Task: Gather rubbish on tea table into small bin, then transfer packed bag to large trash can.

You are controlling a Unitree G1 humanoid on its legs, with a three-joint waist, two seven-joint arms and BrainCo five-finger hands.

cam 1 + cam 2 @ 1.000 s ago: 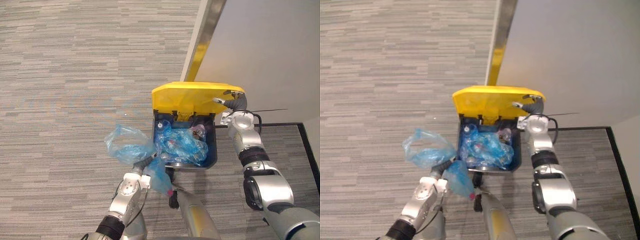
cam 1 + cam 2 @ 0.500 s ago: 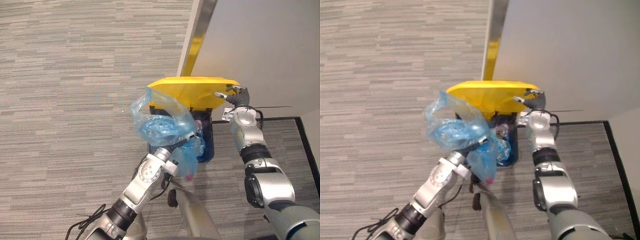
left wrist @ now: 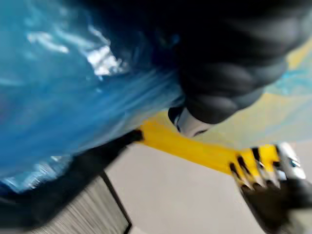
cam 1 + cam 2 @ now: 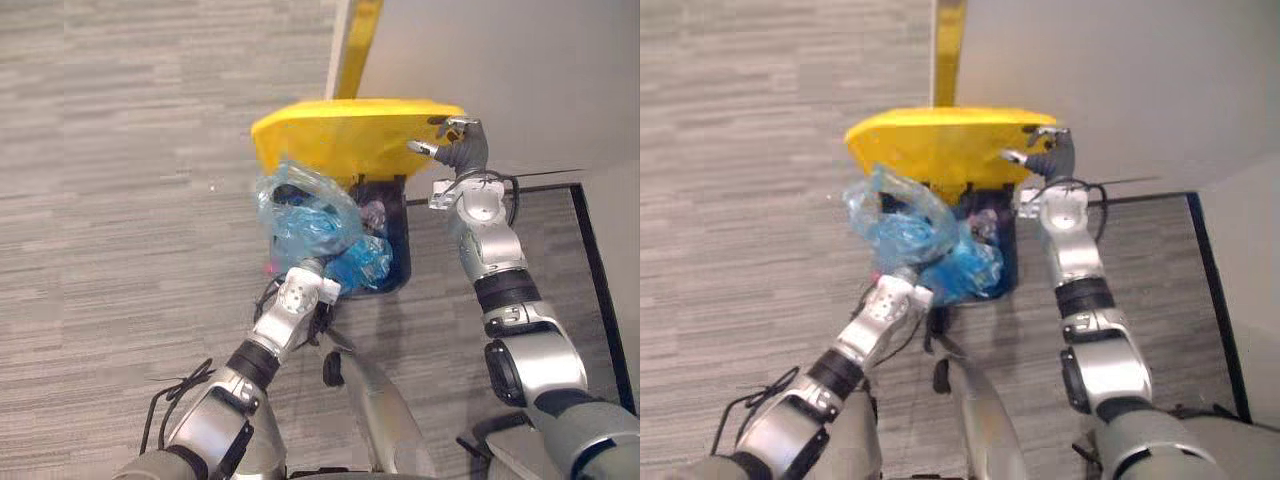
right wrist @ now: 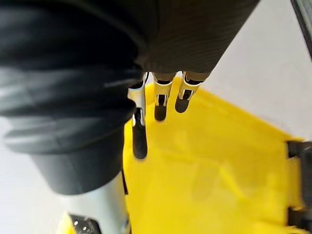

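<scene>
the left robot hand [image 4: 298, 295] is closed tight on the neck of the blue bag [image 4: 300, 215] and holds it up right over the open dark bin [image 4: 400, 262], which has more blue bags [image 4: 360, 268] inside. the right robot hand [image 4: 460, 147] has its fingers [image 5: 160, 105] straight against the yellow lid [image 4: 340, 135], which stands up open. the bin sits on the grey carpet [image 4: 120, 200] by a wall [image 4: 500, 60].

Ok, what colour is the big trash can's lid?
Yellow. The lid shows best in the left eye view.
</scene>
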